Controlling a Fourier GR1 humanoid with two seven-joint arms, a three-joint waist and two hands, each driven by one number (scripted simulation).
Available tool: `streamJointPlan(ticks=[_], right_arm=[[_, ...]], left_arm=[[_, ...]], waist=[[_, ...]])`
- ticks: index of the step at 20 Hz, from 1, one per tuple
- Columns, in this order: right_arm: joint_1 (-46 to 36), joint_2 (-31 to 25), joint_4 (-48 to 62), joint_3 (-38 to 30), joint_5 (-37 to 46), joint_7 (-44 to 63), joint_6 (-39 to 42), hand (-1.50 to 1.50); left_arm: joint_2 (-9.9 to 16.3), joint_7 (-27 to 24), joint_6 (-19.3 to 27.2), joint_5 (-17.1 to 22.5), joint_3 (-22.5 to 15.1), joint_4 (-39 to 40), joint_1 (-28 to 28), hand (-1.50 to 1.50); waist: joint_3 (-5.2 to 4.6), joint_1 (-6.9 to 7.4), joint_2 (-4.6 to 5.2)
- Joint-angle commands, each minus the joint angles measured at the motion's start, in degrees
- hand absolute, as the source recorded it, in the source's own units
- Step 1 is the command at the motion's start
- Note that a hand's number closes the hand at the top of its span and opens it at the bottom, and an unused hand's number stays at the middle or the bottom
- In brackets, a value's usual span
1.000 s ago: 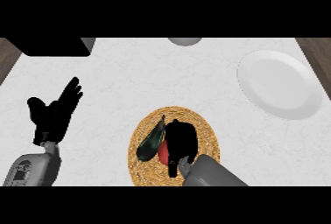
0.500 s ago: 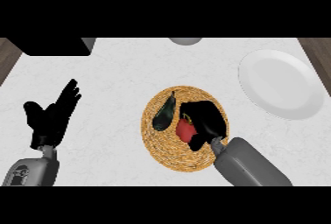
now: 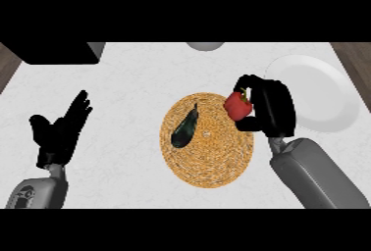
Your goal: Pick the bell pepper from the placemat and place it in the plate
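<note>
The right robot hand (image 3: pixel 270 110) sat right of centre in the frame, fingers and thumb curled around the red bell pepper (image 3: pixel 238 104), which showed at the hand's left side. The pepper was held over the upper right edge of the round woven placemat (image 3: pixel 210 162), near the left rim of the white plate (image 3: pixel 319 93) but not over it. The plate lay at the upper right of the frame, its lower left rim partly hidden behind the hand. A dark elongated vegetable (image 3: pixel 185 126) lay tilted on the placemat, left of its centre, well apart from the pepper. The left robot hand (image 3: pixel 59 132) showed at the lower left, fingers straight and spread, pointing up, holding nothing. No readable writing or brand marks were visible on any item; a small mark on the left forearm near the bottom edge was too small to make out. A dark block (image 3: pixel 62 51) occupied the upper left corner, and a pale grey rounded object (image 3: pixel 206 45) was cut off by the top edge at centre. The white marbled surface (image 3: pixel 130 88) was bare between the left hand and the placemat and above the placemat. Brown strips bordered the surface at the far left and far right edges of the frame.
</note>
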Motion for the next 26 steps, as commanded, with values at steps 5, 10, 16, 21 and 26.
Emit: streamJointPlan(ticks=[5,10,16,21,26], right_arm=[[2.2,-4.6,-0.1,-15.1,-7.9,-2.9,-2.0,1.50],[0.8,-4.6,9.1,-22.4,-12.9,-11.2,-2.9,1.50],[-2.6,-9.6,26.9,-31.4,-19.4,-25.9,-2.4,1.50],[-9.1,-11.7,42.2,-30.7,-14.7,-28.3,-0.3,1.50],[-7.8,-12.5,50.5,-35.5,-22.6,-35.3,9.4,1.50]], left_arm=[[2.3,0.6,-2.7,1.4,1.8,-1.8,1.4,0.00],[-0.7,2.0,0.2,-1.1,-0.2,-2.1,0.2,0.00],[0.9,-0.8,-3.0,0.7,1.6,-0.8,1.2,0.00],[1.4,-2.1,-3.5,-0.1,1.9,2.5,-1.2,0.00],[0.6,-0.4,-3.4,0.8,1.7,0.0,-1.1,0.00]], waist=[[0.01,0.52,0.15],[0.02,0.84,0.26],[0.05,1.44,0.45],[0.03,1.93,0.76],[0.14,2.23,0.83]])
